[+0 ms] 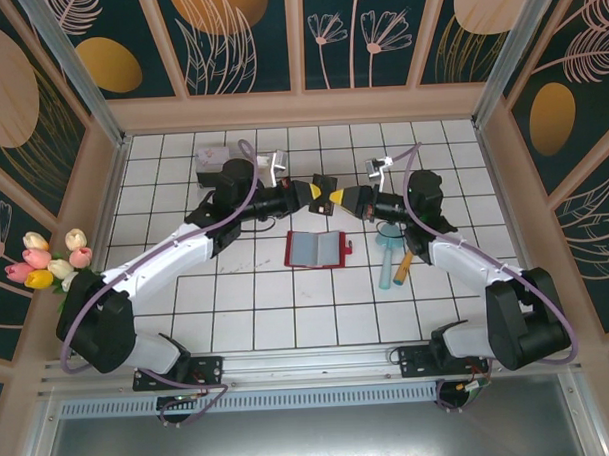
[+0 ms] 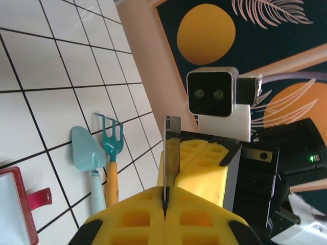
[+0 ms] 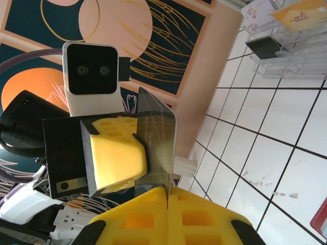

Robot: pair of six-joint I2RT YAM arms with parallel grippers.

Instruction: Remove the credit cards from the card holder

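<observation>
The card holder [image 1: 314, 249] lies open on the white tiles, red with grey-blue pockets; its red edge and tab also sit at the lower left of the left wrist view [image 2: 18, 204]. Above it my left gripper [image 1: 318, 195] and right gripper [image 1: 341, 199] meet tip to tip. One greyish credit card [image 2: 171, 148] stands edge-on, pinched in my shut left gripper [image 2: 165, 191]. Its far end reaches the other arm's yellow fingers [image 2: 204, 171]. From the right wrist, the same card [image 3: 158, 138] is clamped in my shut right gripper [image 3: 167, 191].
A teal trowel [image 1: 389, 257] and a small rake [image 1: 405, 262] lie right of the card holder. A clear plastic box [image 1: 213, 159] with cards in it stands at the back left. Artificial tulips [image 1: 50, 259] sit by the left wall. Walls enclose the table.
</observation>
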